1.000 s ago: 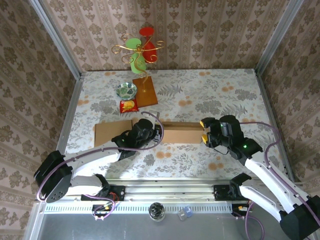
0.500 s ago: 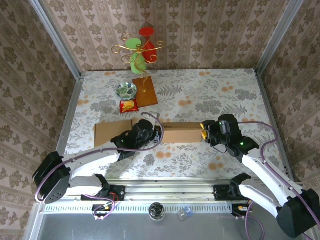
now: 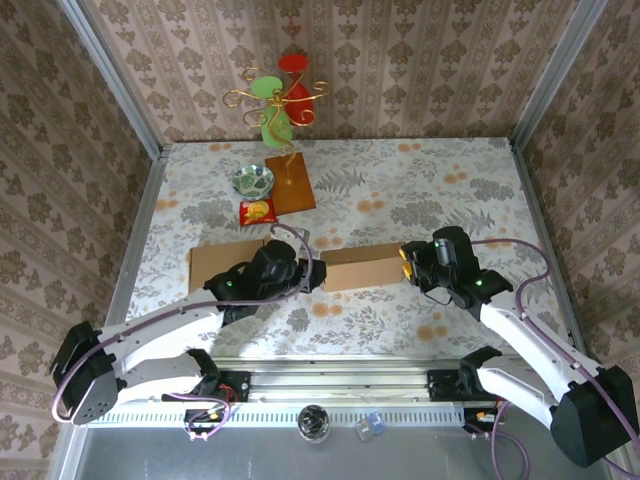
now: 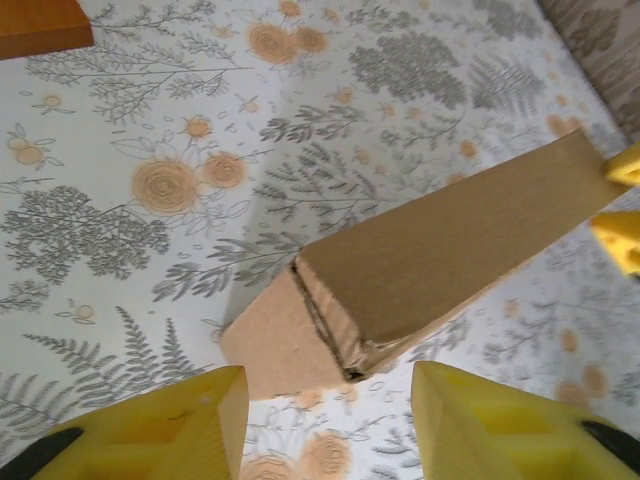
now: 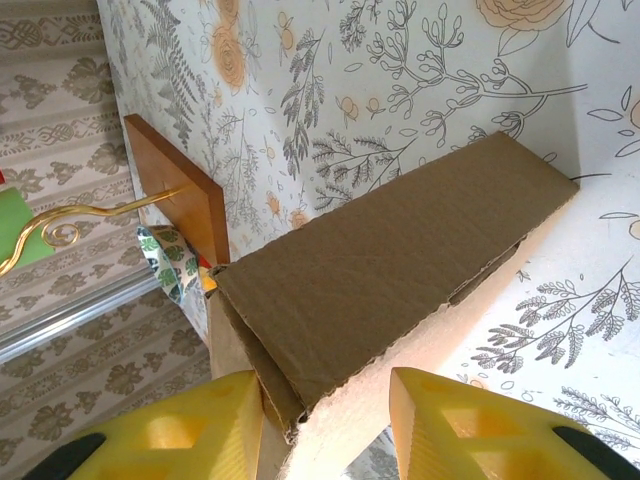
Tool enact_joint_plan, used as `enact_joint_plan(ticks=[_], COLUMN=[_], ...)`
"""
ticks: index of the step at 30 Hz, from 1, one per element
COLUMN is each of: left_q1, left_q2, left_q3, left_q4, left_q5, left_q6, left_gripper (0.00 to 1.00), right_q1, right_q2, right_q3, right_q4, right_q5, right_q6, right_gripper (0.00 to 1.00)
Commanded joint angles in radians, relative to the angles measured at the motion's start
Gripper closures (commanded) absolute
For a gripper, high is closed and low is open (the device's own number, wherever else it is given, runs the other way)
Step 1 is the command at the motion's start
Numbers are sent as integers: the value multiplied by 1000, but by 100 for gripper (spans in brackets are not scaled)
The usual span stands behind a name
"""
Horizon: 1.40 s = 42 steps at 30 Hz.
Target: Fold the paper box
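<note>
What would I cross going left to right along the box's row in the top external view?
Flat cardboard sheet → left gripper → paper box → right gripper.

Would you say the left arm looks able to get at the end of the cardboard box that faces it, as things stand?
Probably yes: the left gripper is open just short of that end of the cardboard box, with only bare table around it and nothing in the way.
</note>
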Motion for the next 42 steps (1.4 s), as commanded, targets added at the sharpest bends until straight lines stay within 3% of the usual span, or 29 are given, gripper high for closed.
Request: enact_joint_plan(ticks=[1,7,13,20,42], left_q1=[54,175,193,196,199], left_q2=[-23,30,148,158,187], left_q3=[50,93,150,136,-24], left_q4=[-43,-46,-55,-137,-2], left_q5=[106,272,378,366,398], left_q6=[-111,-242,-266,-261,-237], left_gripper=[51,51,54,58,68], right_q1=[-2,-3,-4,-5,-6], right_q2=[31,32,34,39,59], right_q3=[4,6,6,8,17], right_q4=[-104,-113,-107,-103,-195], right_q5=[13,13,16,14,13], right_q6=[-19,-19,-16,-11,-8], right_gripper=[61,61,61,61,62])
